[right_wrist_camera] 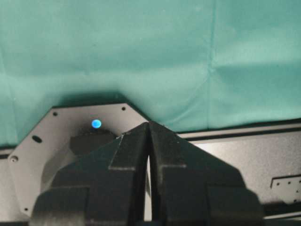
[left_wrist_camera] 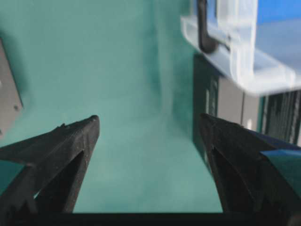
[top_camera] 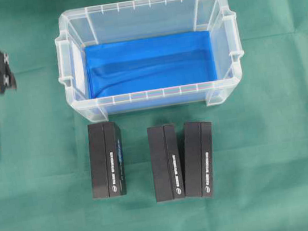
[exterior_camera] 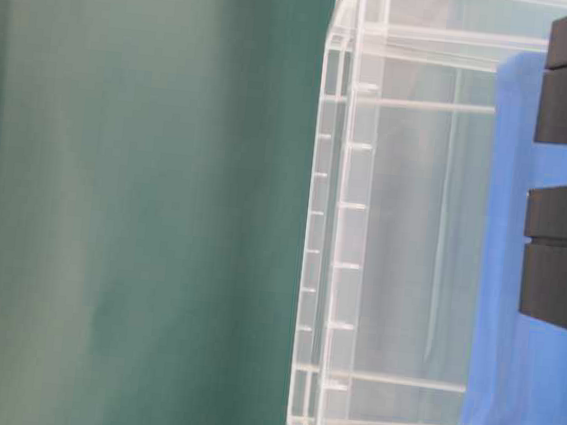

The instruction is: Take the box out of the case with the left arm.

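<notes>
Left gripper hangs spread wide and holding nothing, over bare green cloth at the left of the case; my wrist view shows one case corner and a dark box edge beyond. Right gripper is pressed together above its own base plate. Three black boxes lie flat on the cloth just in front of the case; the case shows only its blue sheet, so I judge nothing is left inside to lift. Boxes look like stiff, smooth cardboard, probably light and a bit slick. I would pinch one across its narrow width, near mid-length.
</notes>
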Robot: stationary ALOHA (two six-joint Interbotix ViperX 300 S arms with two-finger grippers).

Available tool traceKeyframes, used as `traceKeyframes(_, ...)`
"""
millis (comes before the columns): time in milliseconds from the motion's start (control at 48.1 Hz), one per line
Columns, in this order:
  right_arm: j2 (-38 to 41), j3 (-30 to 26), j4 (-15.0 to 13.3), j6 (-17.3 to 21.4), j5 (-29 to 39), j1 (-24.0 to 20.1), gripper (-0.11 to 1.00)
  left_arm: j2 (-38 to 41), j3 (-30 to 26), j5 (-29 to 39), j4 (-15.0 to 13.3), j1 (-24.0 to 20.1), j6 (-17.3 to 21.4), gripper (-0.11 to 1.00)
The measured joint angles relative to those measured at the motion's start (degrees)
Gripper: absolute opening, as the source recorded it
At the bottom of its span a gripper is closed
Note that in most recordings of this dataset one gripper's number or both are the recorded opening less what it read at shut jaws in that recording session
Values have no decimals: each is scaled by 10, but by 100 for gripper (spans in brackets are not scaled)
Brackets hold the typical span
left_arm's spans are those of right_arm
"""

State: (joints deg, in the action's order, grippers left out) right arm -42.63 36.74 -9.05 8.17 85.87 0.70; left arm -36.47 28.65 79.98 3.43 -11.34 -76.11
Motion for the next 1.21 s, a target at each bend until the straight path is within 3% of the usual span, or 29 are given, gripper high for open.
traceKeyframes(229, 1, 0, 0, 1, 1, 1, 0, 3, -4, 0, -5, -59, 47, 88)
traceKeyframes(1206, 1, 0, 0, 1, 0, 0, 0, 4, -4, 0, -5, -61, 46, 88)
